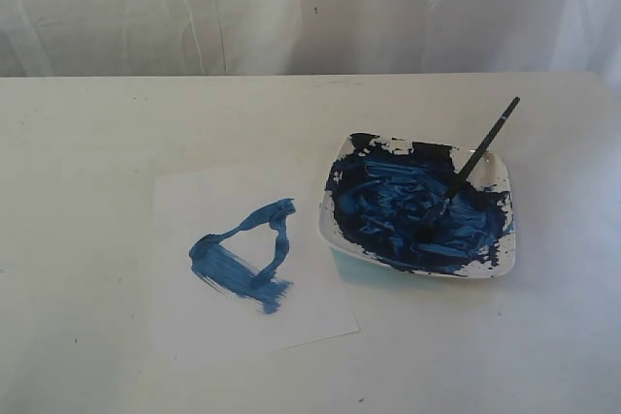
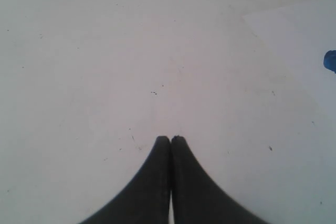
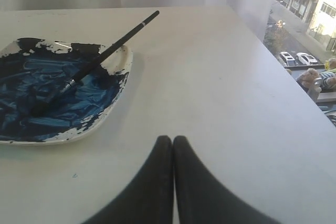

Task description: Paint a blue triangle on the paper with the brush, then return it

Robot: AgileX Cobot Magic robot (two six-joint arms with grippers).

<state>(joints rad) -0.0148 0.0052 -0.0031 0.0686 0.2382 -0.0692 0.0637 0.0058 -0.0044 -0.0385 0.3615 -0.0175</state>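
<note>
On the thin white sheet of paper (image 1: 194, 322), the rough blue triangle (image 1: 233, 273) is painted, and the long black-handled brush (image 1: 473, 162) rests in the paint-smeared square white dish (image 1: 511, 235). We judge the task finished. Our left gripper (image 2: 170, 139) and right gripper (image 3: 172, 139) are pressed closed, empty; nothing more seems needed.

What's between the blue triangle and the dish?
Exterior view: only a bare strip of the paper separates the blue triangle from the dish.
</note>
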